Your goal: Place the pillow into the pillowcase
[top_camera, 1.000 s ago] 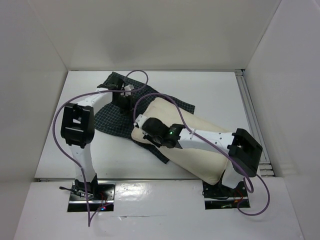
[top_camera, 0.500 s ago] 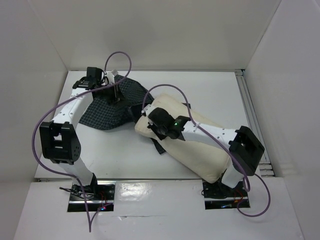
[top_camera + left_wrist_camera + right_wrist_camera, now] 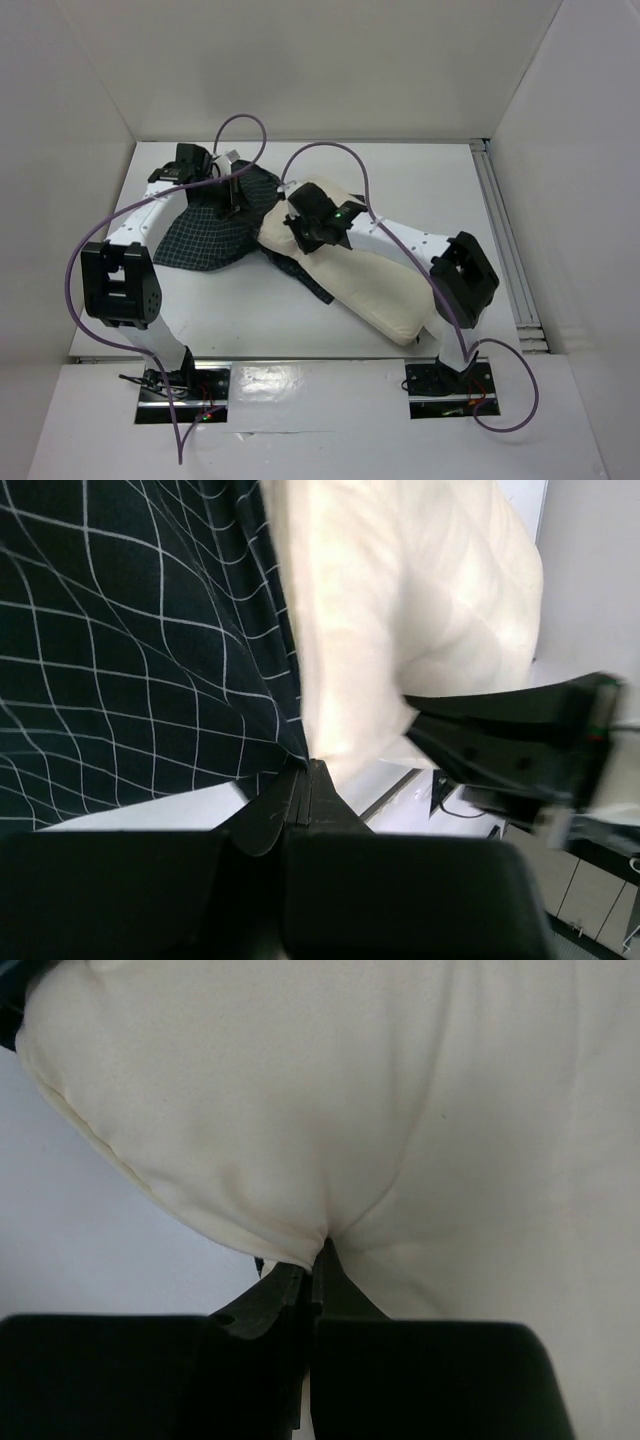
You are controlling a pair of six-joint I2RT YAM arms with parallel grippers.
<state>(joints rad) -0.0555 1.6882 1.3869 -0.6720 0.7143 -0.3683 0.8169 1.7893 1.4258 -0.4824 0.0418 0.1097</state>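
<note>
The pillow (image 3: 365,280) lies aslant on the white worktop (image 3: 430,180), its long body running from the middle toward the near right, where its end sits close to the right arm's upright link. Its far-left end is bunched and raised, just beside the pillowcase (image 3: 205,235). The pillowcase is spread over the left-centre of the worktop, and a dark strip of it shows along and partly under the pillow's near-left edge. The right pincer (image 3: 298,228) sits over that raised end of the pillow. In the right wrist view its fingers are pressed together with no gap, a pucker of cream fabric caught between the tips (image 3: 318,1252) and creases fanning away from the pinch. The left pincer (image 3: 229,205) reaches in from the far left onto the far-right part of the pillowcase. Its wrist view shows its fingers likewise closed tight (image 3: 305,772) on the checked cloth's edge, the cloth hanging in a taut sheet to the left. The pillow's pale bulk stands right against that edge — cloth and pillow touch along a near-vertical line. Beyond it, blurred, the other arm's black wrist housing (image 3: 510,745) crosses the right side. Purple cables (image 3: 335,160) loop above both arms.
</note>
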